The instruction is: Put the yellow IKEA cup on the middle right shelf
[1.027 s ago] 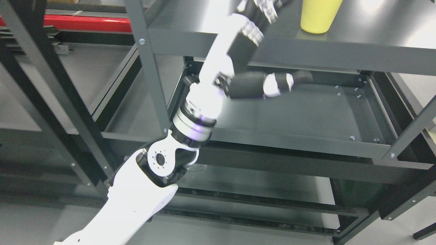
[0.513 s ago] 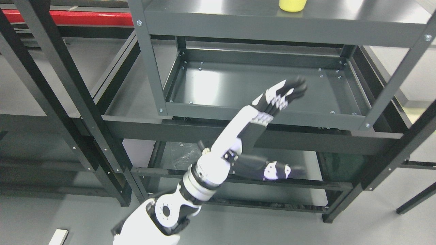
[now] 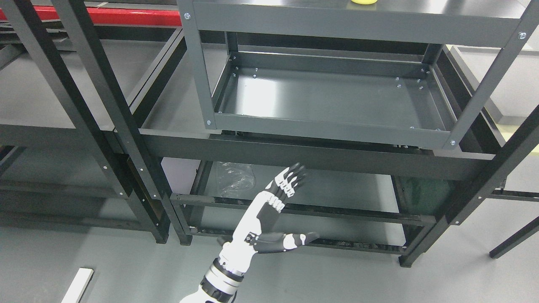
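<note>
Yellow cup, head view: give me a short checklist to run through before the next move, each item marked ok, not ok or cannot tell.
1. Yellow cup set on a shelf: ok, its base rests on the grey shelf at the top edge of the picture.
2. Cup upright: cannot tell, only a sliver of it shows.
3. Left hand empty: ok, fingers extended, thumb out to the side, holding nothing.
4. Hand clear of the rack: ok, it is low in the picture, touching no bar.
5. Tray shelf below the cup's shelf bare: ok.
6. Right hand position: cannot tell, not in view.
</note>
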### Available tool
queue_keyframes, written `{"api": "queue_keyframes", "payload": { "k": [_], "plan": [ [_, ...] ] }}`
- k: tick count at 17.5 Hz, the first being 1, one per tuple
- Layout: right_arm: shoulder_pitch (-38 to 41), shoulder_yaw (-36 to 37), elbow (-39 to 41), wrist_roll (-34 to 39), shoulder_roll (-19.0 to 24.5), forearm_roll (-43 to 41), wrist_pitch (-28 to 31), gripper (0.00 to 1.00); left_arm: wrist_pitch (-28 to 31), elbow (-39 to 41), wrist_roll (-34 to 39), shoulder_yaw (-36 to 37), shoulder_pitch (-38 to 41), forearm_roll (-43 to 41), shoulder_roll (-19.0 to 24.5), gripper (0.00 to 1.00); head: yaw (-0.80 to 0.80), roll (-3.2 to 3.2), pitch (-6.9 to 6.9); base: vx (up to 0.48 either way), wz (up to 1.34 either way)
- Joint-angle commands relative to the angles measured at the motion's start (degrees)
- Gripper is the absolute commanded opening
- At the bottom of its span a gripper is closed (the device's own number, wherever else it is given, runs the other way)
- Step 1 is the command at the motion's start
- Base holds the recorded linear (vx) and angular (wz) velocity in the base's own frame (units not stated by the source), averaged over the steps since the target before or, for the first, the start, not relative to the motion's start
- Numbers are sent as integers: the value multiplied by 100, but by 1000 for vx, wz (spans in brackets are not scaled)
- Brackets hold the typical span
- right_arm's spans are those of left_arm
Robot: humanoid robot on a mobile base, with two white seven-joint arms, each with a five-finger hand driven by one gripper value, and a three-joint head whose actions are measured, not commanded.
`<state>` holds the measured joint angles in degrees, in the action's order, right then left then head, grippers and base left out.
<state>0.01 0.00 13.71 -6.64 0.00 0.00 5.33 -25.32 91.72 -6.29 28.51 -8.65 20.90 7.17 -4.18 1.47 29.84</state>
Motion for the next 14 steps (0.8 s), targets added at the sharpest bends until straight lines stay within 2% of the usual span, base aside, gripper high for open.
{"api": "queue_keyframes", "payload": {
  "k": [1,6,9,11,14],
  "plan": [
    [79,-97,0,-4,-100,-141,3,99,1,-1033,-30,-1311,417,-7,-67,99,0,0,0,-52,23],
    [79,-97,0,-4,-100,-141,3,99,-8,-1411,-48,-1962,409,-7,-57,99,0,0,0,-21,2],
    [79,-97,0,-4,-100,-141,3,99,1,-1525,-48,-1989,382,-16,-101,99,0,0,0,0,0],
    [79,-97,0,-4,-100,-141,3,99,-25,-1920,-39,-2007,155,-16,-102,99,0,0,0,0,0],
    [79,-97,0,-4,-100,-141,3,99,-252,-1869,-39,-2007,101,-16,-67,99,0,0,0,7,11]
  ]
}}
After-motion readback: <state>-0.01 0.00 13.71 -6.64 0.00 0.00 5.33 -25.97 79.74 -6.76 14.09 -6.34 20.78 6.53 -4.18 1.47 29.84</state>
